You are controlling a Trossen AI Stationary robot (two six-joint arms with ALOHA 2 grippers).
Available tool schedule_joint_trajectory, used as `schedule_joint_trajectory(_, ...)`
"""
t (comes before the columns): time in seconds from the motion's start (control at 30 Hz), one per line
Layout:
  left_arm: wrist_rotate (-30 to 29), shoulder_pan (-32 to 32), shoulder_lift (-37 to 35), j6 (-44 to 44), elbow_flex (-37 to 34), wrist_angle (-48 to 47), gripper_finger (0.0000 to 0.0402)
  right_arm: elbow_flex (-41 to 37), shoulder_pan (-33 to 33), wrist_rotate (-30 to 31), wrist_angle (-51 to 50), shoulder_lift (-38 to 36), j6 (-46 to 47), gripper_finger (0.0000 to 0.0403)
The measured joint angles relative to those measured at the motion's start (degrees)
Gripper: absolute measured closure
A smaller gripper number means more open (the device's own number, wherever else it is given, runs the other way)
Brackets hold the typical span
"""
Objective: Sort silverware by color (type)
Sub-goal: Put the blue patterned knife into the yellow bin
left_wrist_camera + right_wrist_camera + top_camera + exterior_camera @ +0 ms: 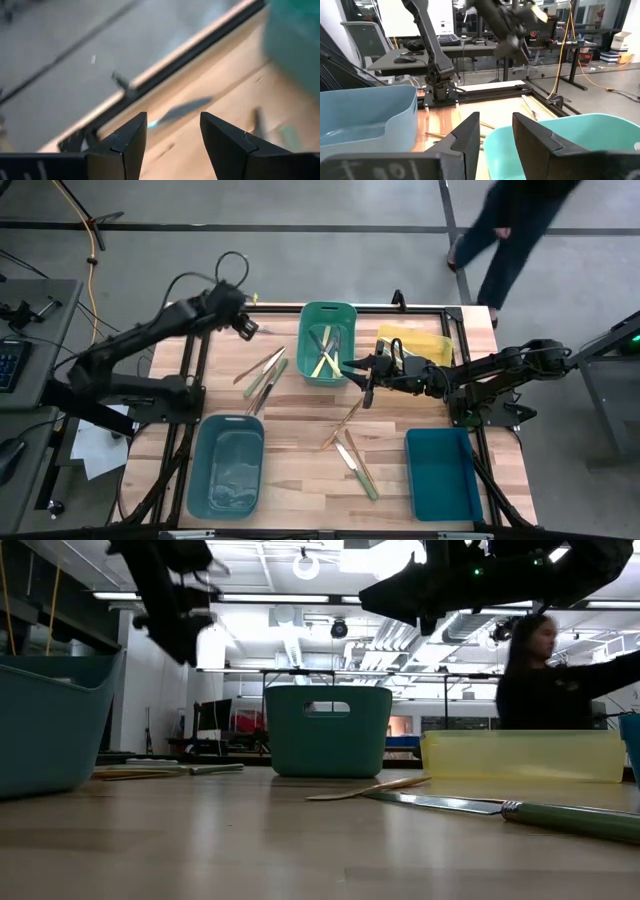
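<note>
Silverware lies in two loose groups on the wooden table, one left of centre [262,375] and one near the middle [350,445]. More pieces lie inside the green bin [328,342]. My left gripper [248,328] hangs open above the table's far left corner, and nothing shows between its fingers [172,135]. My right gripper [352,366] is held level just right of the green bin, above the table. Its fingers stand apart in the right wrist view [495,132], with nothing seen between them. A green-handled knife [560,815] lies close in the low view.
A pale blue bin [225,465] stands near left, a dark teal bin [443,472] near right, and a yellow bin [415,345] at the far right behind my right arm. A person [510,240] walks beyond the table's far edge.
</note>
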Motion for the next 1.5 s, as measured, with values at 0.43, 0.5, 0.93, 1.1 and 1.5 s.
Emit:
schedule_joint_trajectory(0.43,6.6,12.5,24.2,6.8,1.4,-2.4,0.0225,0.0,0.0,0.0,0.0,0.0,0.6,0.0290)
schedule_joint_trajectory(0.5,4.4,12.6,25.5,7.5,1.4,-2.4,0.0225,0.0,0.0,0.0,0.0,0.0,0.5,0.0290)
schedule_joint_trajectory(0.93,5.4,11.1,22.5,11.8,1.6,0.1,0.0231,0.0,0.0,0.0,0.0,0.0,0.5,0.0290)
schedule_joint_trajectory(1.1,8.0,9.9,14.2,5.4,-3.6,14.2,0.0300,0.0,0.0,0.0,-0.3,0.0,0.4,0.0290)
schedule_joint_trajectory(1.5,-6.8,3.6,-1.0,-15.1,-35.8,49.2,0.0401,0.0,0.0,0.0,-1.9,0.0,0.5,0.0290)
